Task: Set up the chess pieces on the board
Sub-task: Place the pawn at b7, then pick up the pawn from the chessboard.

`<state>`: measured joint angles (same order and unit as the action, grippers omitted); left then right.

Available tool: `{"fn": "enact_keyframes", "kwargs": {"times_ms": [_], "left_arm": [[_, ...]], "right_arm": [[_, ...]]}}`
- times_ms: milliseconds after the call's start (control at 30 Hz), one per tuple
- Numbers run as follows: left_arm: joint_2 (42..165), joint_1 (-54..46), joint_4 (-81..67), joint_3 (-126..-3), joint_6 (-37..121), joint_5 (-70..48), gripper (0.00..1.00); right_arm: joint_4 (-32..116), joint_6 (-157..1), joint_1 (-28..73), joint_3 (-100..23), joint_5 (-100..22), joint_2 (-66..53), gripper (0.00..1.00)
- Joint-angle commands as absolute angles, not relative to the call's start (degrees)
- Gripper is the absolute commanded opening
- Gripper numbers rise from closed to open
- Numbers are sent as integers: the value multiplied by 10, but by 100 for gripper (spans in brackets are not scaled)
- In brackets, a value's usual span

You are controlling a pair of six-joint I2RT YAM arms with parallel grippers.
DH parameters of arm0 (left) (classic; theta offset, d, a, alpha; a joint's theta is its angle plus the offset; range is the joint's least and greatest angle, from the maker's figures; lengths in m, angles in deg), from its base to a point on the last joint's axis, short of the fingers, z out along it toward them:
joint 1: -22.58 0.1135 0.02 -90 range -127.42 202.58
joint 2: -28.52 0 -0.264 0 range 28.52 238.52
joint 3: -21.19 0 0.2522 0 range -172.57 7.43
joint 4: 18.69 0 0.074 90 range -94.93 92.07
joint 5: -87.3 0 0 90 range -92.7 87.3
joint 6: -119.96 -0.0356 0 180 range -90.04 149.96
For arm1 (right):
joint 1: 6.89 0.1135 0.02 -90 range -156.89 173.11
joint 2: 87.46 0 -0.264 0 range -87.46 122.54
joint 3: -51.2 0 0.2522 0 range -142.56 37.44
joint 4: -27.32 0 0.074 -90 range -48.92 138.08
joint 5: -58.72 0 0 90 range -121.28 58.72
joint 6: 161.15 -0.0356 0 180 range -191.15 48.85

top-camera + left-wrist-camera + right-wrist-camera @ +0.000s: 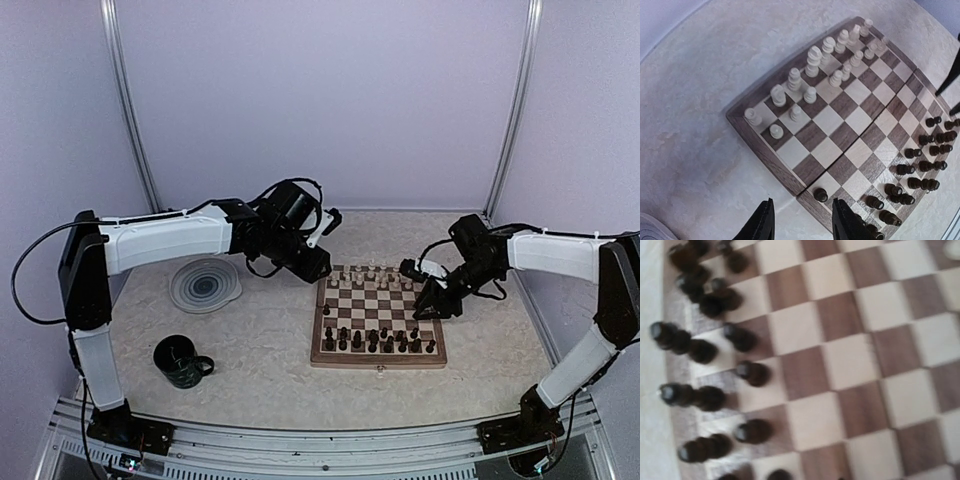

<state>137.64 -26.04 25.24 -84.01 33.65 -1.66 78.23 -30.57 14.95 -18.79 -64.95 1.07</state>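
The board [378,355] lies right of the table's middle. Cream chess pieces [370,278] fill its far rows and dark chess pieces [375,340] its near rows. My left gripper [318,265] hovers at the board's far left corner. In the left wrist view the left gripper [802,225] is open and empty over the board's rim [765,155], near a lone dark pawn [820,195]. My right gripper [430,302] hangs over the board's right edge; its fingers [949,82] show apart with nothing between. The blurred right wrist view shows dark pieces [705,350] but no fingers.
A round grey swirl-patterned plate [205,285] lies left of the board, its edge also in the left wrist view. A dark green mug [182,362] stands near the front left. Pale walls and two metal posts close in the back.
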Motion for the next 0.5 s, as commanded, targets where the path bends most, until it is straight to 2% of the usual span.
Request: {"fn": "enact_keyframes", "kwargs": {"times_ms": [0, 133, 467], "left_arm": [[1406, -255, 307, -832, 352, -73, 40], [1428, -263, 318, -838, 353, -114, 40], [1487, -276, 355, -873, 347, -86, 40]], "right_arm": [[758, -324, 121, -191, -647, -12, 32], [732, -342, 102, -183, -619, -23, 32], [693, -358, 81, -159, -570, -50, 35]]}}
